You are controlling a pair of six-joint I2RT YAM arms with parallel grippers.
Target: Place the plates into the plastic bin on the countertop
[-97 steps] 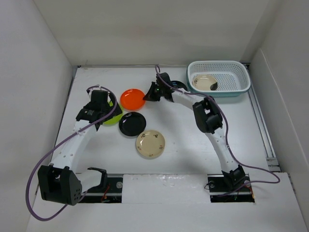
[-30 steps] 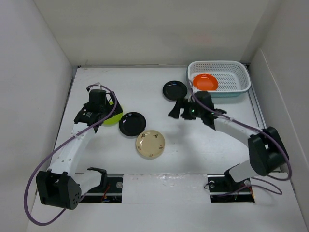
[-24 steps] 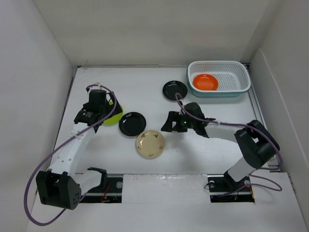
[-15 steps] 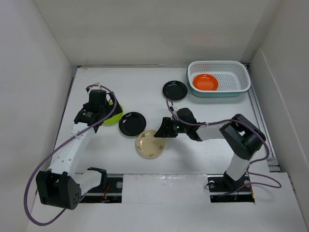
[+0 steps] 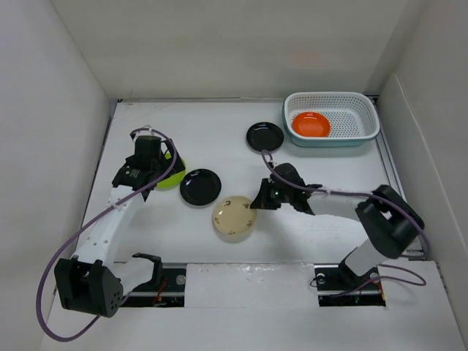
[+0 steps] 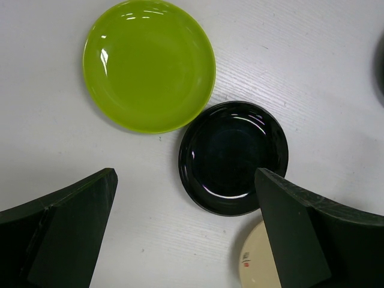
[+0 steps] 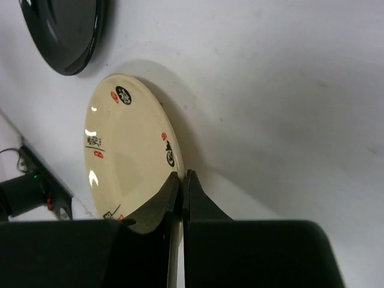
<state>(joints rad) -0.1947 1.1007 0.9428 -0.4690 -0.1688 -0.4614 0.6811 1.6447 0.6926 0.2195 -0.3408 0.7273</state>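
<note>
My right gripper (image 5: 257,204) (image 7: 181,175) is shut on the right rim of a cream plate (image 5: 234,218) (image 7: 123,156) with dark marks, tilted just above the countertop (image 5: 307,234). An orange plate (image 5: 311,123) lies in the white plastic bin (image 5: 369,123) at the back right. One black plate (image 5: 265,136) lies left of the bin, another (image 5: 200,186) (image 6: 234,157) left of the cream plate. My left gripper (image 5: 150,175) (image 6: 186,240) is open and empty above the lime green plate (image 5: 174,174) (image 6: 149,63). The other plates are out of view.
White walls (image 5: 51,131) close in the countertop on the left, back and right. The arm bases sit on a raised ledge (image 5: 248,281) at the near edge.
My right arm came from the bin, where it left an orange plate, down to the cream plate, shut on its rim and dragged it slightly right. The left arm stayed still.
</note>
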